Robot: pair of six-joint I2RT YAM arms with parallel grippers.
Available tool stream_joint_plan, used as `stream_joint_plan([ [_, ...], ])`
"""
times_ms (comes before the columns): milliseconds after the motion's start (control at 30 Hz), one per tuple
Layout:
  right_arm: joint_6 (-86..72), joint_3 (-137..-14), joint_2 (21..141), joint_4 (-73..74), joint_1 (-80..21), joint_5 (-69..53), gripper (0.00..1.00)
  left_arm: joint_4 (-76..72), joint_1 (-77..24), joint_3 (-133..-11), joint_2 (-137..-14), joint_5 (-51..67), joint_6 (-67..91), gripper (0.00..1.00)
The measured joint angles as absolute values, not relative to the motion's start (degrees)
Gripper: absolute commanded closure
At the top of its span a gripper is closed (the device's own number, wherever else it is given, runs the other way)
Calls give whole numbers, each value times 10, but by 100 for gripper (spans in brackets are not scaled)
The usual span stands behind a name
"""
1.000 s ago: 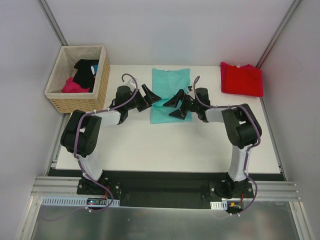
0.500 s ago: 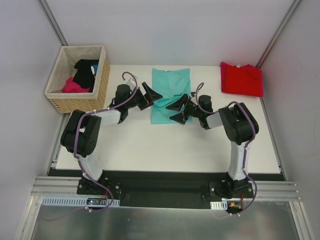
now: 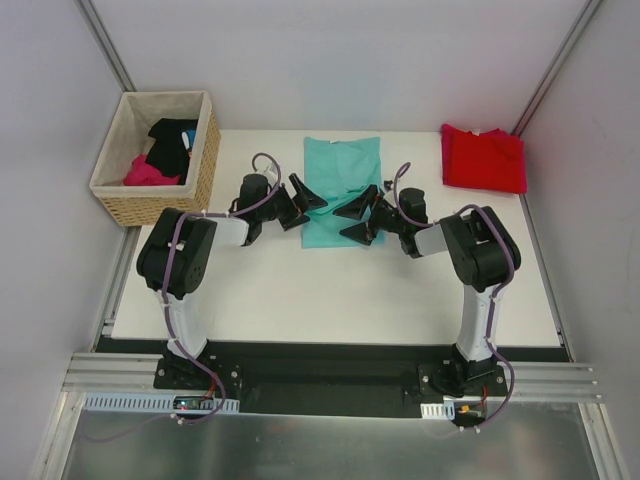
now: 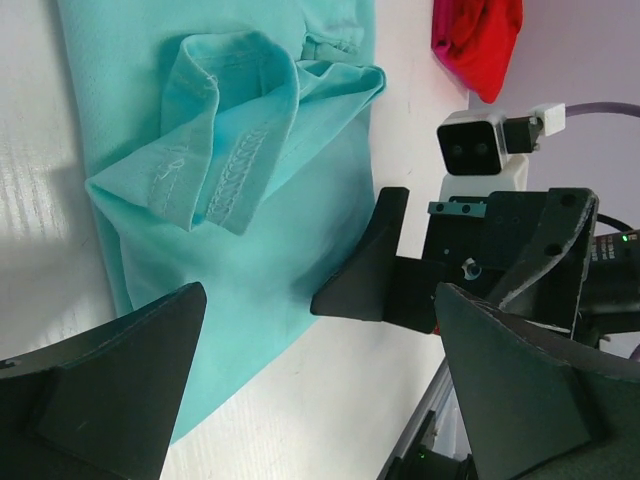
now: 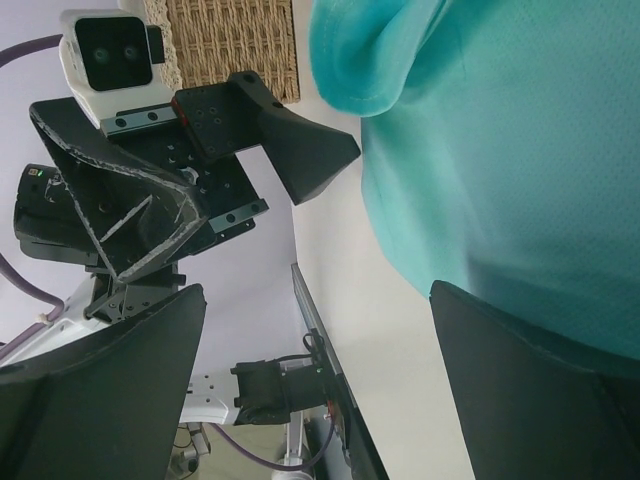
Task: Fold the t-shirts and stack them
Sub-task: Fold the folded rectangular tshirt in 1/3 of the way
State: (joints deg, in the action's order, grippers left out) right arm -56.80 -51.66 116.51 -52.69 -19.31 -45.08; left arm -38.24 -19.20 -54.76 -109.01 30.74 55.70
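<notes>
The teal t-shirt (image 3: 341,170) lies as a narrow folded strip at the table's back middle, with a bunched sleeve fold (image 4: 225,150) on top. The red t-shirt (image 3: 484,158) lies folded at the back right corner. My left gripper (image 3: 302,203) stands open at the strip's near left edge, with nothing between its fingers. My right gripper (image 3: 352,220) stands open over the strip's near right part, facing the left one. In the left wrist view the teal t-shirt (image 4: 180,120) fills the top and the right gripper (image 4: 375,275) sits beyond. The right wrist view shows teal cloth (image 5: 500,150).
A wicker basket (image 3: 205,170) at the back left holds a black garment (image 3: 170,140) and a magenta one (image 3: 148,172). The white table (image 3: 330,290) runs between grey walls. The basket's weave (image 5: 230,35) shows behind the left gripper (image 5: 270,130).
The left arm's elbow has swung right and its gripper has slid slightly toward the shirt's near edge. The right gripper has barely moved. Both stay open.
</notes>
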Motion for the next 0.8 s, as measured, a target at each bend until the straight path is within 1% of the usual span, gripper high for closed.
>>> stream_joint_plan([
  [233,-568,-517,1165,-527,-193,-451,0,-367,-196,-555,-1100,302,548,1],
  [800,-562,-494,1166,-529,-192,-449,0,-365,-196,-636,-1181,293,545,1],
])
